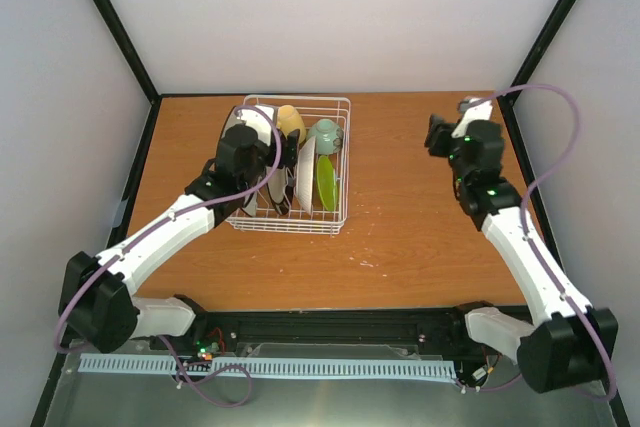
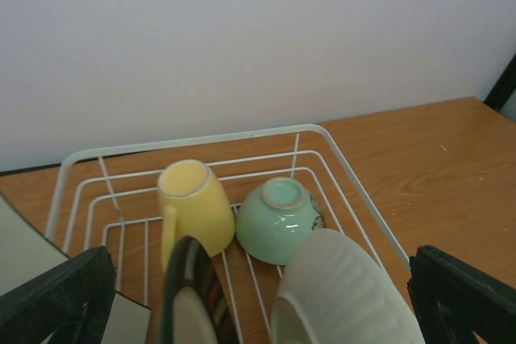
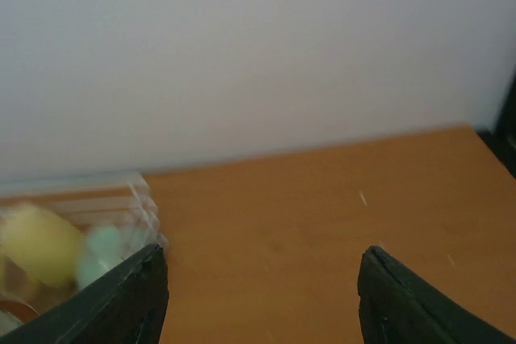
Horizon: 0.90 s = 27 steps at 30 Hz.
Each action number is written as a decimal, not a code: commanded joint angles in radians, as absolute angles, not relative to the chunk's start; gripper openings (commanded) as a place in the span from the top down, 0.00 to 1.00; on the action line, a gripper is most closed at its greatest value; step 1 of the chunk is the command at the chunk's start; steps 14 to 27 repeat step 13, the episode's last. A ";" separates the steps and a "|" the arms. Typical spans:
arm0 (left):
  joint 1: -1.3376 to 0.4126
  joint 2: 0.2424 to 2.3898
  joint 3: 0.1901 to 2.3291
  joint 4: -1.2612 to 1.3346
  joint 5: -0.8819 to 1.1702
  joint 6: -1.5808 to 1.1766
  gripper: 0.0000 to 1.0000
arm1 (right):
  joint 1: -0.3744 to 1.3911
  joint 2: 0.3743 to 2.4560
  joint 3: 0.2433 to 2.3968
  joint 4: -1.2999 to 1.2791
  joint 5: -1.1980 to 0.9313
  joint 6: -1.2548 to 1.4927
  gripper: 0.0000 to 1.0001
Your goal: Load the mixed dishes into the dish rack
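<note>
The white wire dish rack (image 1: pixel 335 217) stands at the far middle-left of the table. In it the yellow-tan mug (image 1: pixel 291 122) and the grey-green cup (image 1: pixel 324 132) lie at the back. The white plate (image 1: pixel 305 185), the lime-green plate (image 1: pixel 326 184) and the dark-rimmed plate (image 1: pixel 276 193) stand on edge. My left gripper (image 1: pixel 287 154) hovers over the rack, open and empty. In the left wrist view its fingers (image 2: pixel 56 300) straddle the dark-rimmed plate (image 2: pixel 189 296) and the white plate (image 2: pixel 347 296), with the mug (image 2: pixel 193 207) and cup (image 2: pixel 278 219) beyond. My right gripper (image 1: pixel 434 135) is open and empty at the far right.
Grey walls close the table at the back and both sides. In the right wrist view the right gripper (image 3: pixel 262 304) hangs over bare wood (image 3: pixel 322 199), with the blurred rack (image 3: pixel 89 191) at the left. A pale flat surface (image 2: pixel 24 247) shows at the left wrist view's edge.
</note>
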State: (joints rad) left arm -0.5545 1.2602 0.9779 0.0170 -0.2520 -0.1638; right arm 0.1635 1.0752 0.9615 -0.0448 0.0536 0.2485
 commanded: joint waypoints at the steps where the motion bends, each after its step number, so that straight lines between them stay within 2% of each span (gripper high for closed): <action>1: -0.552 1.294 1.015 0.097 -0.168 -0.223 0.00 | 0.236 1.140 0.896 -0.216 0.381 0.143 0.36; 27: -0.552 1.285 1.007 0.092 -0.204 -0.212 0.00 | 0.264 1.149 0.883 -0.182 0.370 0.165 0.32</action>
